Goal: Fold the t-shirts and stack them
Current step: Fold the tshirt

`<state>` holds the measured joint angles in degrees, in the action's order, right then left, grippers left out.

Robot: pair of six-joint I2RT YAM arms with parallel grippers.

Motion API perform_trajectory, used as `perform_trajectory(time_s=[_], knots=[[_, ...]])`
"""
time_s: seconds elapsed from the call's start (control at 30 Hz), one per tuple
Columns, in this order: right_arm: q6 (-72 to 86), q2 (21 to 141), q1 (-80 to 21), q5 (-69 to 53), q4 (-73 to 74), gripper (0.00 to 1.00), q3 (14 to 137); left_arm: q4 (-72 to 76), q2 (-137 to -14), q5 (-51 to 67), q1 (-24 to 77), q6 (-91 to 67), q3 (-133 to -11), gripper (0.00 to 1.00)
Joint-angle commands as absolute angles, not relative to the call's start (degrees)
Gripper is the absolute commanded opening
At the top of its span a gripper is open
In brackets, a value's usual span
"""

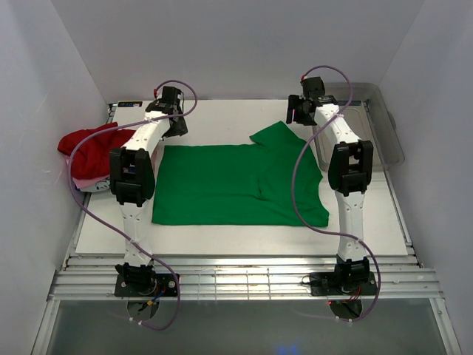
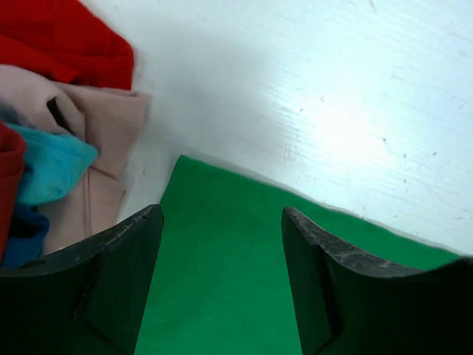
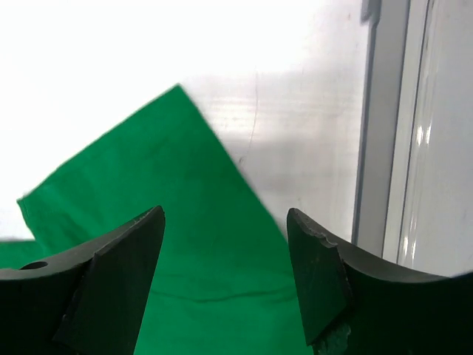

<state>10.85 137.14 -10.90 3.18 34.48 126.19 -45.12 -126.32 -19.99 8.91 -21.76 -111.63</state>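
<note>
From above, you're looking at the plain bright green cloth t-shirt (image 1: pixel 229 185) lying spread flat in the middle of the white table (image 1: pixel 222 118), with one sleeve jutting toward one o'clock. The crumpled red t-shirt (image 1: pixel 92 148) and the pink-white printed t-shirt (image 1: pixel 89 181) under it are heaped at nine o'clock, likely parked there to leave folding room. The clear plastic bin (image 1: pixel 369 126) is sitting at two o'clock. Your left gripper (image 1: pixel 174 124) is hanging over the green shirt's eleven o'clock corner, and your right gripper (image 1: pixel 301 111) is hanging by the sleeve.

On the left wrist, the fingers are standing well apart and holding nothing. The green corner is showing between them, and the red and pink cloth are bunching at ten o'clock.

On the right wrist, the fingers are also spread and empty over the pointed green sleeve tip, with the bin wall at three o'clock. Paired like this, the two arms look set for the far edge, though you're not gripping yet.
</note>
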Motion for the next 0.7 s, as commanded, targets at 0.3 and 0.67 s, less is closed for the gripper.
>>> perform_trajectory(time_s=[0.3, 0.67], knots=[[11.78, 144.84, -11.34, -3.34, 27.51, 0.77, 128.58, -43.77, -132.27, -17.49, 6.95, -22.76, -115.66, 0.76], [10.02, 146.51, -11.69, -0.53, 26.19, 0.78, 129.64, -43.24, -133.42, -16.35, 5.71, -22.76, -115.66, 0.76]])
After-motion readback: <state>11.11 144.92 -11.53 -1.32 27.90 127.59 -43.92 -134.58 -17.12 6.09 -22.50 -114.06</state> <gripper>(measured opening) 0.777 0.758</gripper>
